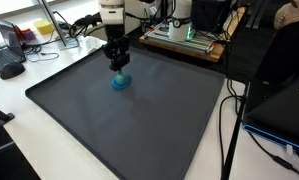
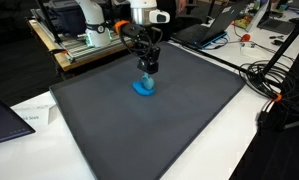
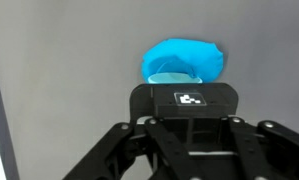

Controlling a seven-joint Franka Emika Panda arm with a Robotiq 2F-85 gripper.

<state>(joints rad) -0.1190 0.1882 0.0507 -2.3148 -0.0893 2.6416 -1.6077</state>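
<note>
The gripper (image 1: pixel 119 66) hangs straight down over a big dark mat (image 1: pixel 149 125). Its jaws are closed in, and their tips seem to pinch a small pale thing over a bright blue one (image 1: pixel 120 84). The blue thing sits on the mat, toward the far end, well away from the edges. In an exterior view it looks like a soft, round lump (image 2: pixel 143 89). In the wrist view it is wider than it is tall and lies side to side, with the pale thing in front of its bottom edge, next to the gripper. Which way it points is hard to tell.
</note>
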